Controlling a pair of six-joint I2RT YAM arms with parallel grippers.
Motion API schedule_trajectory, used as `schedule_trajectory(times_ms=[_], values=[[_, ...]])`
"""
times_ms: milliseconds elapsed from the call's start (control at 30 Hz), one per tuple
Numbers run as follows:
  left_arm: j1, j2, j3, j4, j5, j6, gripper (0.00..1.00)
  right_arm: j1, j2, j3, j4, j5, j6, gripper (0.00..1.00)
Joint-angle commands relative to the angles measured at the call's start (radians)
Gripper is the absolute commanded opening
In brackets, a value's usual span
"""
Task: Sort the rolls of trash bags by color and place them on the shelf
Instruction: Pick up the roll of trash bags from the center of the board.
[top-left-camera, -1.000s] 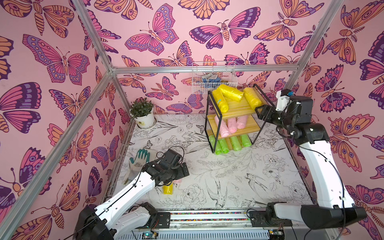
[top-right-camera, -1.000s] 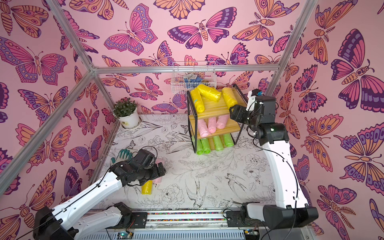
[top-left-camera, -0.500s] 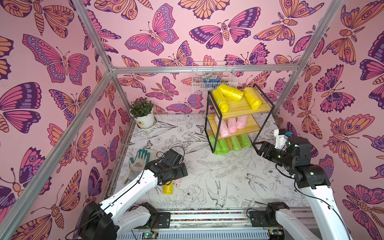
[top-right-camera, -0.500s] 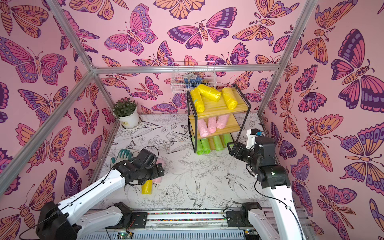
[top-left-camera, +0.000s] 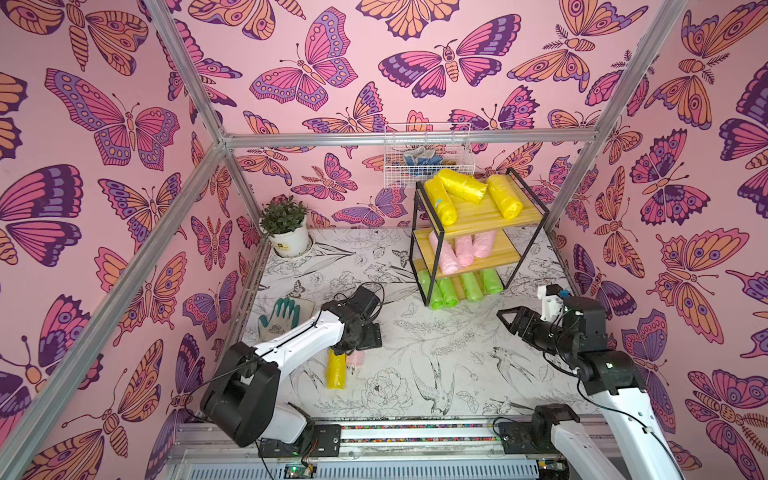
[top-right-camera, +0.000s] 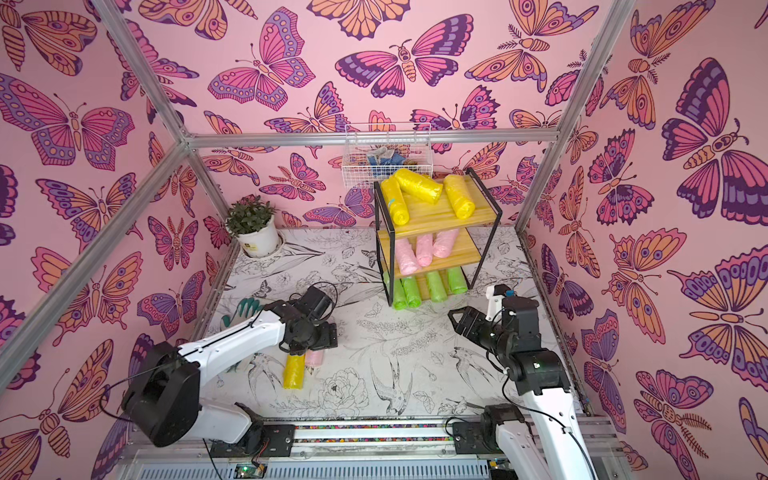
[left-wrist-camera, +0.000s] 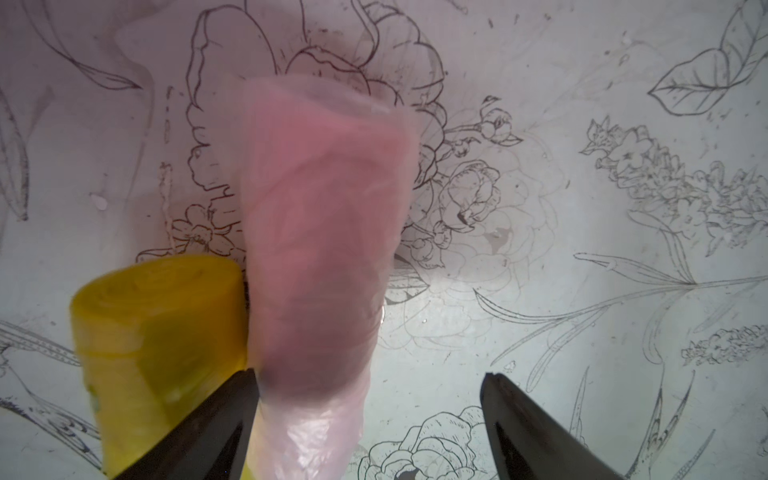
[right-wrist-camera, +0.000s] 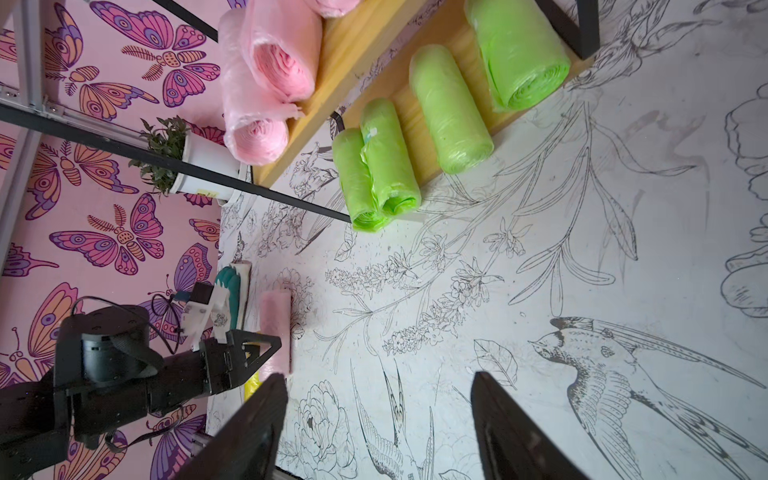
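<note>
Ten rolls (top-left-camera: 471, 286) lie sorted on the shelf (top-left-camera: 478, 215): three yellow on the top board, three pink in the middle, four green at the bottom; two are left on the table (top-left-camera: 436, 374), a yellow roll (left-wrist-camera: 158, 316) and a pink roll (left-wrist-camera: 324, 232), lying side by side and touching; we judge the step in hand to be the pick of the pink roll; the left gripper (left-wrist-camera: 369, 374) stands over it with jaws apart, one finger (left-wrist-camera: 220, 424) wedged at the seam between the two rolls, the other apart from the pink film on its far side; nothing is clasped yet; the next move, as we read it, calls for the jaws to come together on the pink roll alone without dragging the yellow neighbour, then a lift and a carry to the middle board, where bare wood shows beside the three pink ones; the film is soft and will likely squash, so a centred pinch seems wise. The left arm (top-left-camera: 299, 338) reaches low from its base across the table, wrist bent so the gripper points down; the right arm (top-left-camera: 615, 374) stands with elbow raised at the table's right edge; the right gripper (right-wrist-camera: 378, 375) hangs released and empty above bare table in front of the shelf; we take it to be waiting for the yellow roll.
</note>
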Motion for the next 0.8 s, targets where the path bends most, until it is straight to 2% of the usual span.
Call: schedule_trajectory(times_ms=[0, 467, 767], values=[[0.011, 0.054, 0.019, 0.003, -0.015, 0.030, 0.89, -0.004, 0.000, -0.001, 0.012, -0.017, 0.005, 0.72], [0.026, 0.217, 0.094, 0.026, -0.053, 0.091, 0.86, -0.004, 0.005, -0.025, -0.006, -0.027, -0.020, 0.70], [0.034, 0.247, 0.081, 0.053, -0.067, 0.046, 0.79, -0.004, -0.014, -0.040, -0.031, -0.027, -0.030, 0.69]])
